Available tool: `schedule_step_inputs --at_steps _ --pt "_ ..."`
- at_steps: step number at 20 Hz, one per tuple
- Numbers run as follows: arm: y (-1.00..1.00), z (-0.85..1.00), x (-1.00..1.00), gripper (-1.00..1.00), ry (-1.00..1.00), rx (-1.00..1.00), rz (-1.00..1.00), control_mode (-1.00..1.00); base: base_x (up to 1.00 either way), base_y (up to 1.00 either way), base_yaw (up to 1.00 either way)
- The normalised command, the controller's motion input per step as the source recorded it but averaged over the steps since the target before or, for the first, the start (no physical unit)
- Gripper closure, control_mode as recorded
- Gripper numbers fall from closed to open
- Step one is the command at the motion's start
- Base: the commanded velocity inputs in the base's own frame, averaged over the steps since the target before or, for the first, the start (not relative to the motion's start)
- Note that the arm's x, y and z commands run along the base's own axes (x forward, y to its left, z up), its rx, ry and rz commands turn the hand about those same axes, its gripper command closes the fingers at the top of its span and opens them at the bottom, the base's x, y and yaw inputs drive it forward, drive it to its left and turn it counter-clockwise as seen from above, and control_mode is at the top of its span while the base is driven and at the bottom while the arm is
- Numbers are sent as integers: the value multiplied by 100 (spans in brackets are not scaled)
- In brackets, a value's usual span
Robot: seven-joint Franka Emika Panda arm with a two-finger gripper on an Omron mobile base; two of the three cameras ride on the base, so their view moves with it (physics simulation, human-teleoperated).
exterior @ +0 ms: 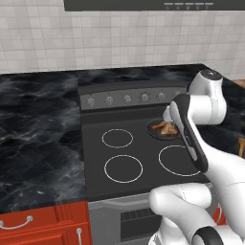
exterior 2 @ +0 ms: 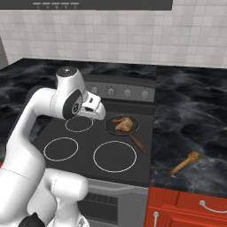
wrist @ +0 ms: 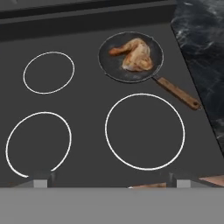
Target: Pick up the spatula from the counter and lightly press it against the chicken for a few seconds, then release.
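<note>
A wooden spatula (exterior 2: 184,163) lies flat on the dark marble counter (exterior 2: 190,115) to the right of the stove, near the front edge. A browned chicken piece (exterior 2: 123,124) (wrist: 136,54) (exterior: 165,128) rests in a small dark pan (wrist: 106,61) on the back right burner; the pan's wooden handle (wrist: 177,92) points toward the counter. My gripper (exterior 2: 100,113) (wrist: 111,181) hangs above the stove top, just left of the pan and well away from the spatula. Its tips are spread wide, open, with nothing between them.
The black glass stove top (wrist: 87,105) has white burner rings. A row of knobs (exterior 2: 126,93) runs along the back panel below a tiled wall. Red cabinet drawers (exterior 2: 190,206) sit below the counter. Dark marble counter (exterior: 38,124) also lies left of the stove.
</note>
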Motion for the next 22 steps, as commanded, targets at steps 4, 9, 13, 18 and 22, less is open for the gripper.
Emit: schedule_step_inputs --at_steps 4,9,13,18,22 --pt "-17 0 0 -100 0 0 -6 -100 0 0 0" --pt "-30 0 -3 -100 0 0 -10 -100 0 0 0" --pt "-48 0 -7 -100 0 0 -16 -100 0 0 0" --pt "-49 0 -1 -100 0 0 -12 -100 0 0 0" --pt "-49 -1 0 -100 0 -1 -4 -100 0 0 0"
